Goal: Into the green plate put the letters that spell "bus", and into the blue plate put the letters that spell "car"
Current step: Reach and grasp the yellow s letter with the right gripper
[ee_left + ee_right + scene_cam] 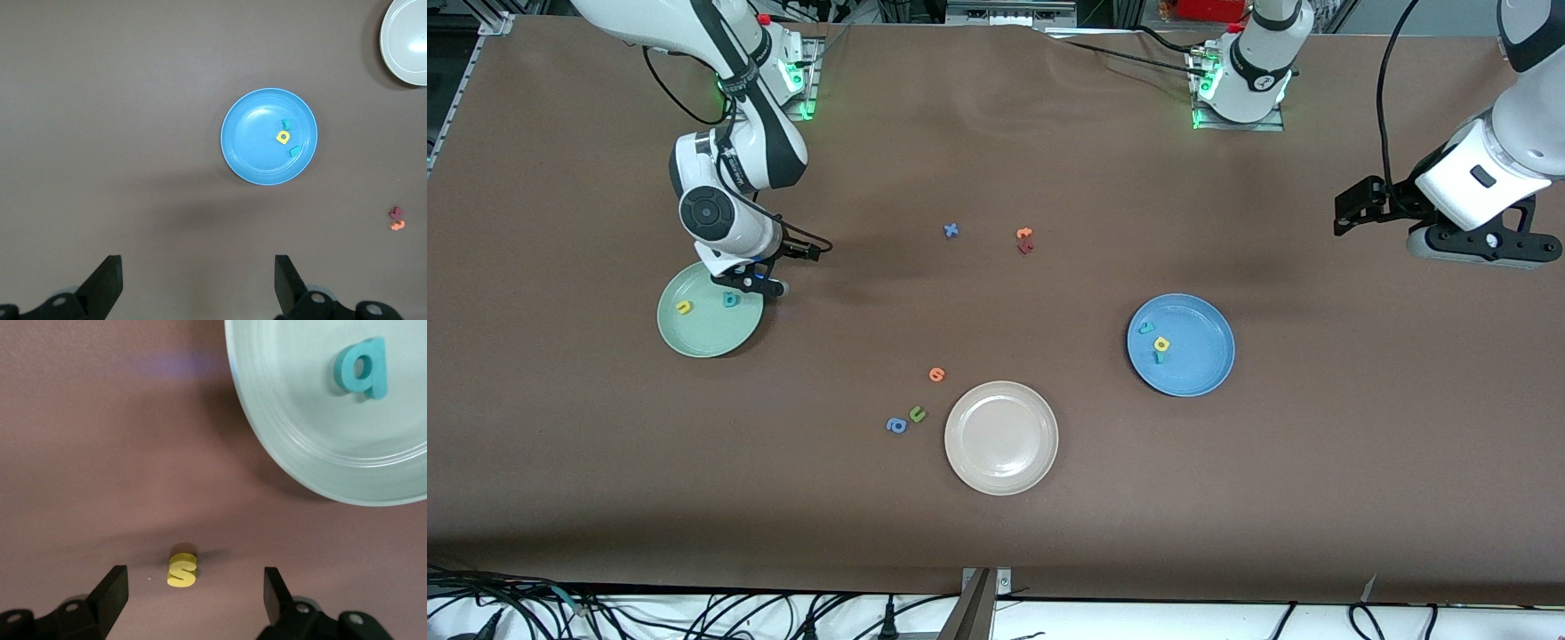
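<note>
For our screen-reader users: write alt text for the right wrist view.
A tiny yellow foam letter s lies on the brown table between the open black fingers of the right gripper, just outside the round pale mint-green plate. A teal foam letter b lies in that plate.

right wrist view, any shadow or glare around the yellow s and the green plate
Right wrist view: the yellow s casts a short soft shadow on the brown table; the green plate throws a darker shadow along its rim and shows faint glare rings. Front view: green lights glow at both arm bases.
</note>
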### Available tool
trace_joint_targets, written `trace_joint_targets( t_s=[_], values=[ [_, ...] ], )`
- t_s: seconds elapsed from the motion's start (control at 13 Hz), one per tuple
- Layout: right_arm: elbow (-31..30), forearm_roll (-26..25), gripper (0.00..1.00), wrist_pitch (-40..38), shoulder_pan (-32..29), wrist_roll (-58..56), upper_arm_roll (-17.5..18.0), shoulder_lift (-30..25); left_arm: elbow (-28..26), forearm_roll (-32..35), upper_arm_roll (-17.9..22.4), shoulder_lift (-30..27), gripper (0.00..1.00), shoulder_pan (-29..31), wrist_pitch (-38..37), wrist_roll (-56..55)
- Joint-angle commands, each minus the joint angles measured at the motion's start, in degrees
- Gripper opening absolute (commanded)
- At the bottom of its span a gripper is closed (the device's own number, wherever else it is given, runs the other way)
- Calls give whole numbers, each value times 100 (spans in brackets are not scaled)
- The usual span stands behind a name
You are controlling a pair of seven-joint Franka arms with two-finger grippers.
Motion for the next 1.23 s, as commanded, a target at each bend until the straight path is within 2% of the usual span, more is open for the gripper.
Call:
trace_joint_targets(
  t_s=[0.0, 0.23, 0.31, 0.54, 0.62, 0.93, 1.16],
  values=[
    [-305, 81, 90, 375, -22, 40, 75, -90, 214, 83, -14, 101, 100, -32, -130, -80],
    [-385, 81, 87, 464, -22, 75, 93, -64, 214, 65, -14, 101, 100, -41, -121, -80],
    [-385, 81, 81, 499, -22, 75, 93, -20, 214, 56, -14, 101, 100, -41, -130, -80],
    [-498, 81, 75, 762, -22, 75, 102, 59, 214, 56, -14, 101, 100, -41, -121, -89],
    [-508, 81, 68, 806, -22, 67, 102, 68, 214, 47, -14, 101, 100, -41, -130, -89],
    [-508, 81, 57, 824, -22, 110, 181, 103, 214, 47, -14, 101, 100, -41, -121, -89],
    [-508, 81, 41, 816, -22, 110, 190, 121, 214, 47, -14, 110, 100, -32, -121, -54]
  ],
)
